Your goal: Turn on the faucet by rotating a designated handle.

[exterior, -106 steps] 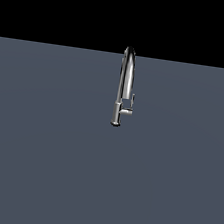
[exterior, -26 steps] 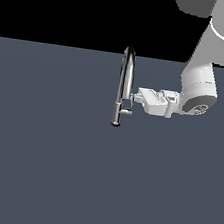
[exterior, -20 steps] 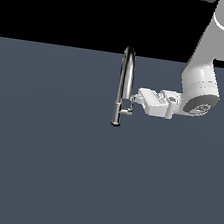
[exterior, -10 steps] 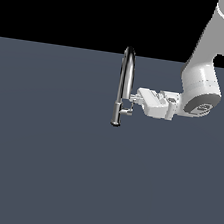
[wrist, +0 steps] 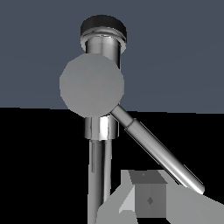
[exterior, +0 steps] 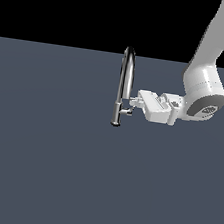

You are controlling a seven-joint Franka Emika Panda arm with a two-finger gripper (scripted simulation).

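The faucet (exterior: 124,83) is a tall chrome gooseneck standing on the grey surface. In the wrist view its body (wrist: 101,52) shows close up. The handle (exterior: 128,109) is a small lever on a short side stub low on the body. The wrist view shows the stub's round end (wrist: 92,85) and the thin lever (wrist: 159,155) slanting away from it. My gripper (exterior: 135,103) reaches in level from the exterior view's right, its fingertips against the handle. One finger (wrist: 148,199) lies beside the lever. How the jaws stand does not show.
The white arm (exterior: 204,81) comes down from the upper part of the exterior view's right. A flat dark grey surface (exterior: 51,166) spreads all round the faucet, with black background behind it.
Over the last second my hand has sunk a little while staying against the handle, and the upper arm has swung toward the exterior view's right. Five seconds ago the arm was out of view.
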